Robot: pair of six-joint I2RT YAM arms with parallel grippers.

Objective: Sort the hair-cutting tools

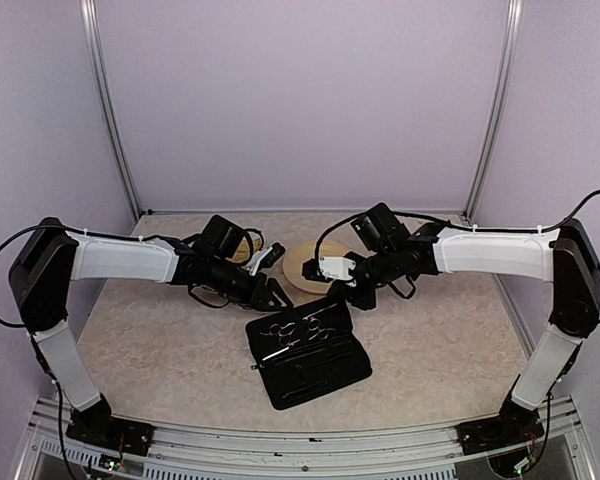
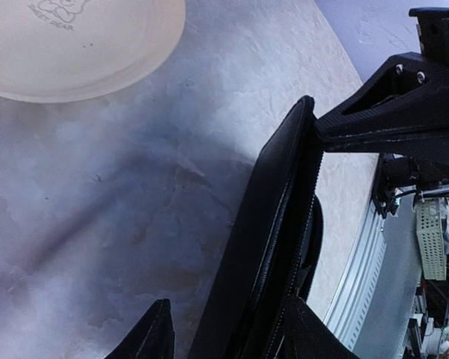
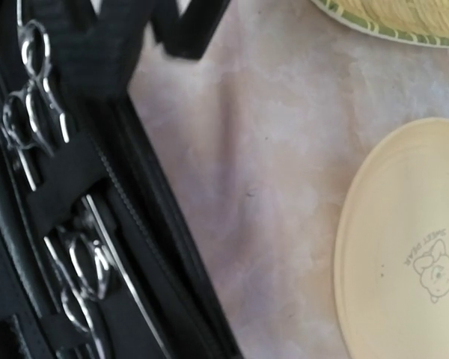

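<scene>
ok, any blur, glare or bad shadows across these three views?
Top external: evenly lit and sharp, with only soft shadows. Left wrist: the black zip case is very close but in focus, a dark shadow lies across the table beside it, and the cream plate is well exposed. Right wrist: slightly soft overall, with glints on the scissors, but the plate's print is still readable.
</scene>
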